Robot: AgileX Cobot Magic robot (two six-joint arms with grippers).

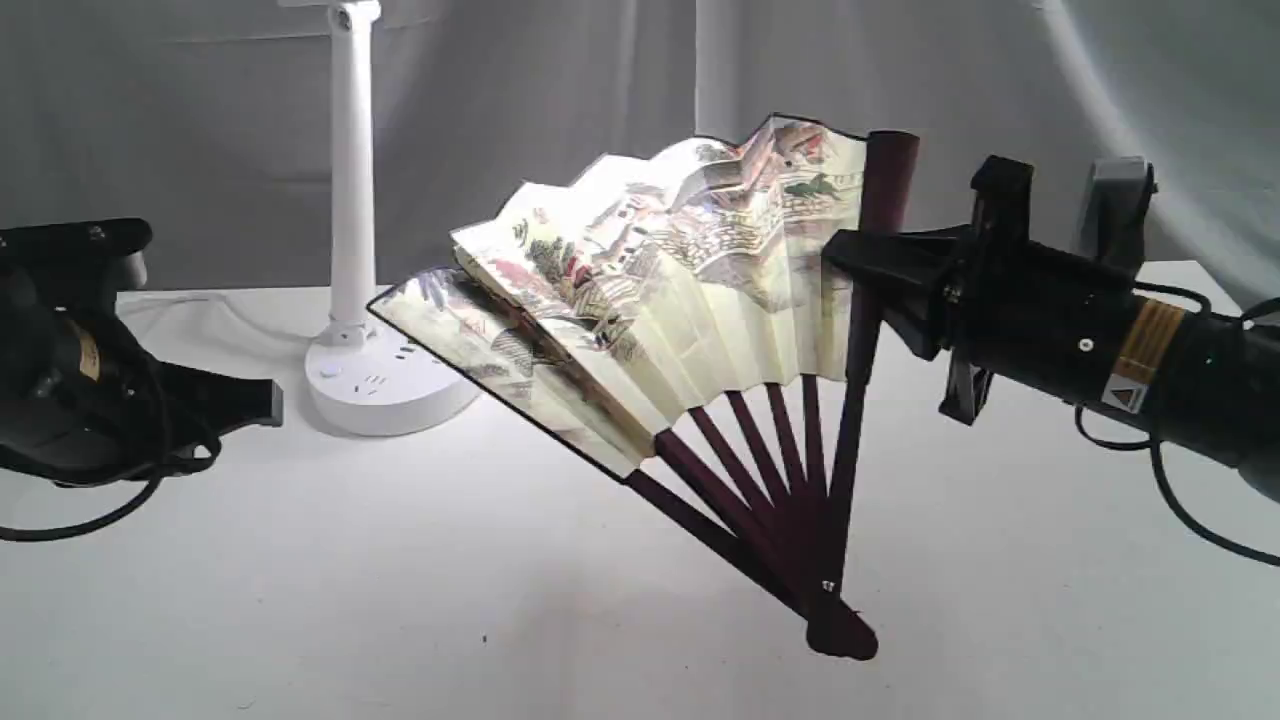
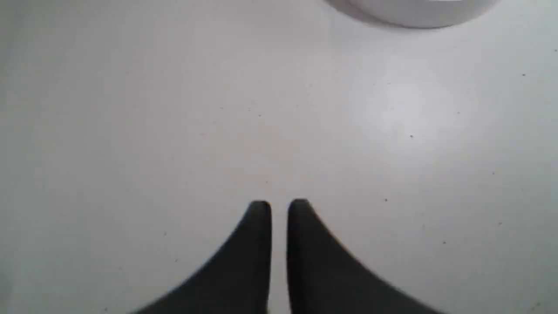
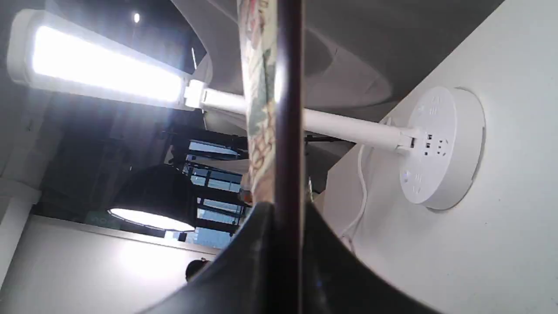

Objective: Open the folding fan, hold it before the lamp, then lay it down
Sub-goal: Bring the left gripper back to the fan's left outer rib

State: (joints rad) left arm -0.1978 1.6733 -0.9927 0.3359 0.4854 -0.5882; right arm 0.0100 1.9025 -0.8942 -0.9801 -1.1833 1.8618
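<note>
The folding fan (image 1: 680, 290) stands partly spread in the middle of the white table (image 1: 400, 600), pivot end down, its painted cream leaf facing the exterior camera. My right gripper (image 1: 850, 258) is shut on its dark maroon guard stick (image 3: 288, 109) at the fan's right edge. The lamp (image 1: 352, 200) stands behind and to the left of the fan, its head lit (image 3: 104, 72). My left gripper (image 1: 265, 402) is low at the left, apart from the fan. In its wrist view the left gripper (image 2: 279, 205) is shut with nothing between its fingers, and the lamp base (image 2: 414, 11) shows at the frame's edge.
A grey cloth backdrop (image 1: 560, 100) hangs behind the table. The lamp's white cord (image 3: 359, 183) runs off its round base (image 1: 385, 385) toward the back. Black cables (image 1: 1180, 500) trail from both arms.
</note>
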